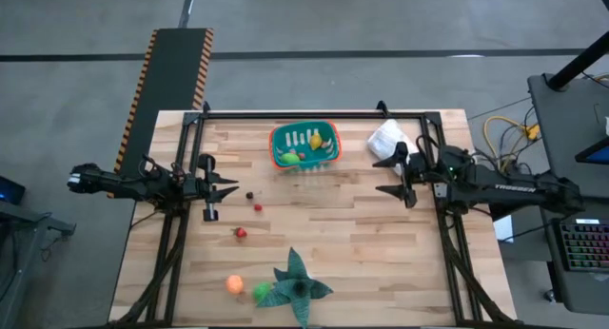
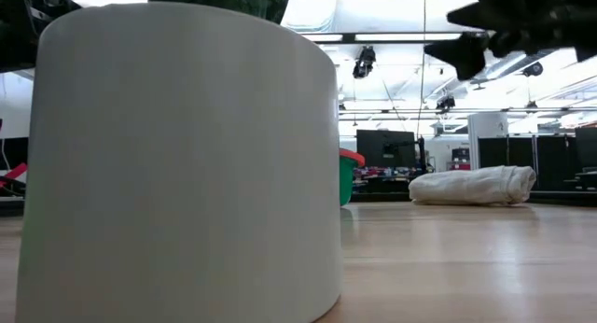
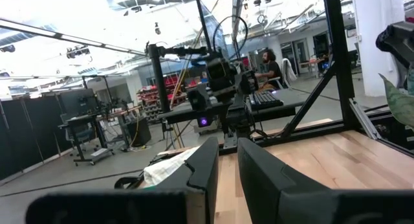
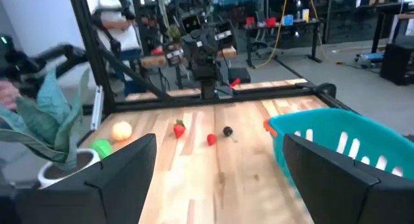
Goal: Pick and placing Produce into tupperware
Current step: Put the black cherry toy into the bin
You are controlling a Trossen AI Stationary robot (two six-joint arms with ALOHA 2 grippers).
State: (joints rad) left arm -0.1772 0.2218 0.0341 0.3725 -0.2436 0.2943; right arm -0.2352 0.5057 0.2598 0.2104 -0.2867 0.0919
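The teal tupperware (image 1: 305,145) with an orange-red rim stands near the table's far edge and shows as a tub (image 4: 343,146) in the right wrist view. Inside it lie a green, a yellow and a small red piece. On the table lie a dark berry (image 1: 250,195), a small red piece (image 1: 258,207), a strawberry (image 1: 241,233), an orange piece (image 1: 234,284) and a green piece (image 1: 262,291). My right gripper (image 1: 392,176) hovers open to the right of the tub. My left gripper (image 1: 231,187) waits at the left, with only a narrow slit between its fingers (image 3: 226,162).
A dark green leafy thing (image 1: 297,286) in a white pot (image 2: 187,155) stands at the near edge and blocks most of the low view. A wrinkled white cloth (image 1: 388,139) lies right of the tub. A black frame runs round the table. A person sits in the room behind.
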